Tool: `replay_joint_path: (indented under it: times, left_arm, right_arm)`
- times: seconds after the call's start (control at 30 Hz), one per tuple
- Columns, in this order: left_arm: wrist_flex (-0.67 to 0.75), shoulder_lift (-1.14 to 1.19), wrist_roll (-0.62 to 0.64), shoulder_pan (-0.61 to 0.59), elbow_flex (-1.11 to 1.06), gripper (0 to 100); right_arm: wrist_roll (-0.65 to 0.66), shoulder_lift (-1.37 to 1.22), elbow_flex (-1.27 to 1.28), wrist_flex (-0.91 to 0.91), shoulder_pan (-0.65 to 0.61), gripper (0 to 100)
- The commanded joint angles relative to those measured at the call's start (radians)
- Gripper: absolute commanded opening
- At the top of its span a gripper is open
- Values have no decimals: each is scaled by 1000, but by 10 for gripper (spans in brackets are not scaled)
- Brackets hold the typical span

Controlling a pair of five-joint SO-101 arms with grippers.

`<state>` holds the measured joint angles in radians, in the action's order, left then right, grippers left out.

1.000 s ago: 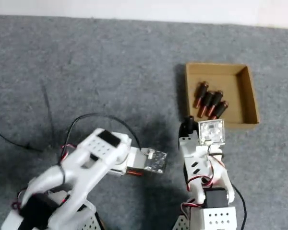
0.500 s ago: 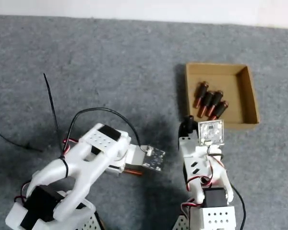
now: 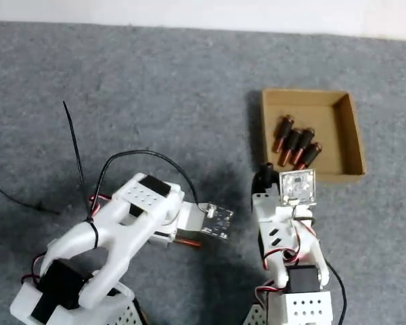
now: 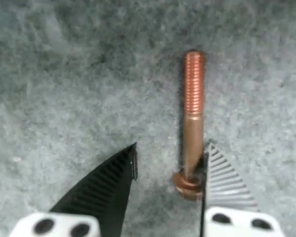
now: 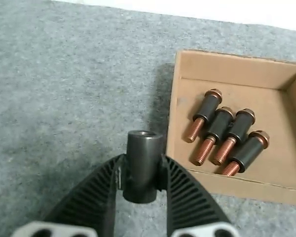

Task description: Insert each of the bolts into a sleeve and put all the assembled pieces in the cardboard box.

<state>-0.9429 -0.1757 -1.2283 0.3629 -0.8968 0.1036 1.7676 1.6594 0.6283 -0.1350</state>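
A copper bolt (image 4: pixel 193 118) lies flat on the grey felt between the fingers of my left gripper (image 4: pixel 170 157), which is open; the bolt's head rests against the light finger (image 4: pixel 222 173). In the high view a bit of this bolt (image 3: pixel 187 242) shows under the left wrist. My right gripper (image 5: pixel 141 167) is shut on a black sleeve (image 5: pixel 142 163), held upright just short of the cardboard box (image 5: pixel 237 69). From above, the sleeve (image 3: pixel 264 177) stands at the near left corner of the box (image 3: pixel 311 95). Several assembled pieces (image 3: pixel 294 145) lie side by side inside.
Grey felt covers the table. A thin black cable tie (image 3: pixel 27 202) lies at the left, and another black strip (image 3: pixel 72 139) sticks out beside the left arm's cable. Open felt stretches behind both arms and left of the box.
The left arm has shifted a little, its wrist now slightly higher in the high view, and the black strip at the left has come into plain sight. The right arm and sleeve have not moved.
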Motion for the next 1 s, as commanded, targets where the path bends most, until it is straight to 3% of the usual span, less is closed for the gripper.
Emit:
replay_joint_path:
  times: [0.0, 0.17, 0.3, 0.57, 0.8, 0.97]
  left_arm:
    - [25, 24, -12, -19, 33, 200]
    - [11, 25, -14, -21, 35, 181]
    - [12, 27, -14, -22, 36, 2]
    - [-6, 16, -9, -27, 73, 6]
    - [-462, -93, -15, -47, 380, 6]
    - [-598, -179, -17, -47, 575, 6]
  right_arm:
    - [11, 15, -12, -28, 12, 5]
    - [49, 15, -12, -28, 12, 5]
    - [49, 15, -12, -28, 12, 5]
    - [51, 15, -10, -28, 12, 5]
    - [51, 15, -10, -30, 12, 5]
    - [51, 15, -10, -30, 12, 5]
